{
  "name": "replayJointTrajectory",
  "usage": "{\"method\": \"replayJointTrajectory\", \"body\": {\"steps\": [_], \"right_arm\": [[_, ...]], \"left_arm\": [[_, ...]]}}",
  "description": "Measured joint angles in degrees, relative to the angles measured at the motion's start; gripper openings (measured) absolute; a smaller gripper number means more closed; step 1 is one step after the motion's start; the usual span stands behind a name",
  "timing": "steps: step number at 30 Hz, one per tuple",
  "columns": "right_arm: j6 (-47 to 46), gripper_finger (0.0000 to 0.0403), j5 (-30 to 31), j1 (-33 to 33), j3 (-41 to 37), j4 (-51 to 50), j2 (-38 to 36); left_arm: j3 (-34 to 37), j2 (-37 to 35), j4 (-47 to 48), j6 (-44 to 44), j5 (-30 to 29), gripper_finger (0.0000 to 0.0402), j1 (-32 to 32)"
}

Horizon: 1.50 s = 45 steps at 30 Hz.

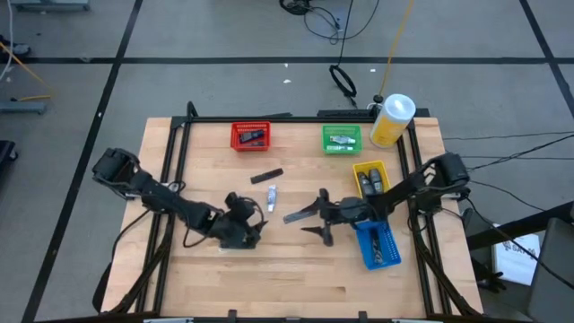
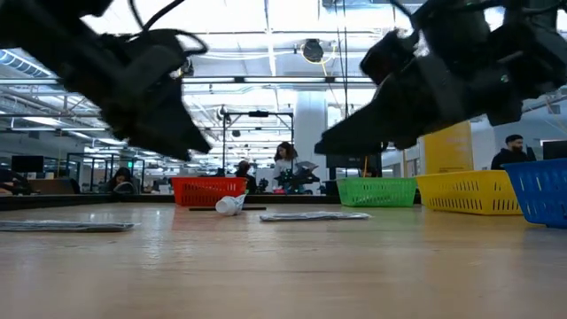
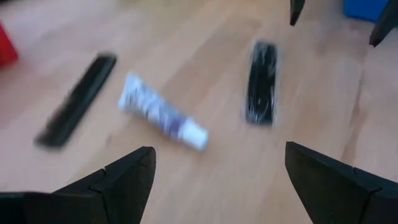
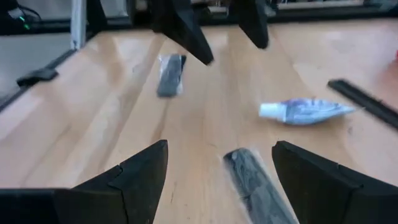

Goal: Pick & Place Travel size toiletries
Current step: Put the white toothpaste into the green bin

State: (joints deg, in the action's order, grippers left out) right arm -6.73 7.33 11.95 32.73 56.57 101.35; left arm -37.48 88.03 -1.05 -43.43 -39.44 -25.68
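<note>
Several small toiletries lie flat on the wooden table: a black stick, a white tube and a dark silvery sachet. A second dark sachet lies close to my left gripper. My right gripper is open and hovers at the table's middle, with the sachet's near end showing between its fingers, untouched. My left gripper is open too. It hovers left of centre, facing the tube and the sachet.
Along the far edge stand a red bin and a green bin, each with small items in it, and a large yellow bottle. A yellow bin and a blue bin sit on the right. People show in the room beyond.
</note>
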Motion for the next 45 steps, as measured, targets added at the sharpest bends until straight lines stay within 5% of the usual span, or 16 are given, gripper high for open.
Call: {"method": "replayJointTrajectory", "body": {"steps": [3,6,12,18,25,38,45], "right_arm": [[-0.13,0.0279,-0.02,-0.03,1.91,-0.26,2.77],[-0.13,0.0279,-0.11,-0.03,3.65,-0.32,4.60],[-0.13,0.0279,-0.04,-0.05,5.01,-0.27,5.54],[-0.13,0.0279,0.02,-0.05,5.03,0.14,5.41],[-0.13,0.0279,0.04,0.23,5.01,-0.56,5.41],[-1.59,0.0279,0.55,2.05,4.76,-13.69,-0.91],[-4.80,0.0279,9.32,2.05,2.63,-26.71,-9.50]], "left_arm": [[1.28,0.58,1.50,-6.62,-2.46,0.0351,-2.60],[2.93,1.68,0.70,-13.76,-11.28,0.0351,-5.33],[4.13,9.70,-10.06,-18.34,-20.00,0.0351,-4.47],[3.63,17.91,-24.94,-9.89,-8.47,0.0351,3.70],[-0.18,20.36,-26.51,-3.45,1.17,0.0343,11.08],[-2.16,20.63,-26.28,8.71,11.84,0.0166,17.17],[-2.16,20.59,-27.69,14.15,13.47,0.0099,17.80]]}}
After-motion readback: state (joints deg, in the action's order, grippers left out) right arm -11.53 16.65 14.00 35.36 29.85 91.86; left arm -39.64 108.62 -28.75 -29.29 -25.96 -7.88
